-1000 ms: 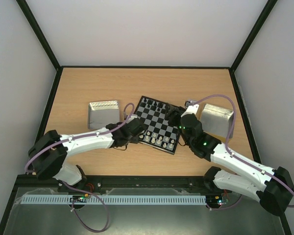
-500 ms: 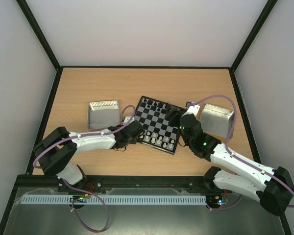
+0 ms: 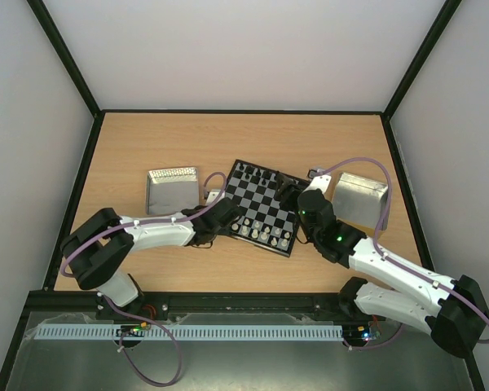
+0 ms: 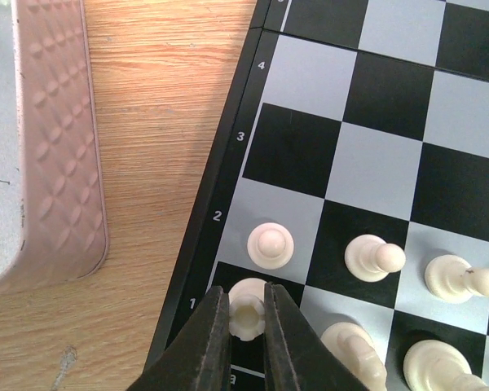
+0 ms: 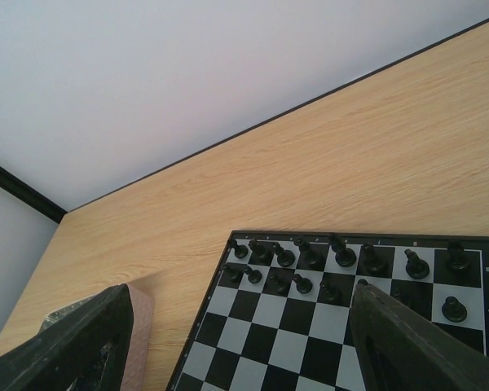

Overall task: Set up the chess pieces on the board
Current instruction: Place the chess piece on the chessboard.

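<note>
**Left pincer closed on a white piece at the board's corner**

The left pincer point(image 4: 247, 324) was nearly closed, its two dark fingers pressed against either side of a white piece point(image 4: 246, 314) over the dark corner square marked 1; whether that piece stood on the square or hung just above it could not be told. A white pawn point(image 4: 270, 244) stood on the pale square marked 2 just beyond, and more white pieces point(image 4: 373, 257) lined the same two rows. The board point(image 3: 261, 208) lay slightly turned in the middle of the wooden surface point(image 3: 228, 138), between two metal trays; the left tray point(image 3: 173, 190) sat near the board's edge. The right pincer point(image 5: 243, 293) hung over the board with its fingers wide apart, holding nothing; black pieces point(image 5: 342, 257) filled the far two rows.
</note>
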Action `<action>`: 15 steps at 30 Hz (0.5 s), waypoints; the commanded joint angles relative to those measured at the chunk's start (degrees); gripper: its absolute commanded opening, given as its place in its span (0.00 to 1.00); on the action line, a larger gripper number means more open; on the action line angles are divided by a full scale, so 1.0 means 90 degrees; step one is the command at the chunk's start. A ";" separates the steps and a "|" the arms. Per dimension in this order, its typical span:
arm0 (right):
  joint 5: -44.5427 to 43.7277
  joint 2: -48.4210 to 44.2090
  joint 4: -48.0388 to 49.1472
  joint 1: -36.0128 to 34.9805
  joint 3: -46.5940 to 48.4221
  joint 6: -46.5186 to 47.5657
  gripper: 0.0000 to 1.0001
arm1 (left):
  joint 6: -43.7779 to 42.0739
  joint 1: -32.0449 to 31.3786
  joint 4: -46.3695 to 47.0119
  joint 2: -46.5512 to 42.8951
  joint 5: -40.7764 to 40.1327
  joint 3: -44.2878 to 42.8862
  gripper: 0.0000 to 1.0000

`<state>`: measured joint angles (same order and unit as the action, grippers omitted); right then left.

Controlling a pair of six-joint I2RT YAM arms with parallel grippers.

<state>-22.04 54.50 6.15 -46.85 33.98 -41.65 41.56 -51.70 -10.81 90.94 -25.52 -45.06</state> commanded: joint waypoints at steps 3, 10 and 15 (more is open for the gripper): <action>-0.0141 0.0041 -0.0039 0.0009 0.0029 -0.0120 0.72 | -0.0078 0.0046 -0.0429 -0.0001 0.0261 -0.0023 0.13; -0.0053 0.0054 -0.0022 0.0006 -0.0007 -0.0171 0.72 | -0.0105 0.0045 -0.0532 -0.0038 0.0270 -0.0099 0.08; 0.0002 0.0063 -0.0010 0.0003 -0.0022 -0.0215 0.72 | -0.0071 0.0043 -0.0620 -0.0023 0.0350 -0.0121 0.06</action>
<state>-21.47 54.65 6.17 -46.85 33.98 -42.48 40.93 -51.66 -12.47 90.74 -24.08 -45.82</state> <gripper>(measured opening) 0.722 0.110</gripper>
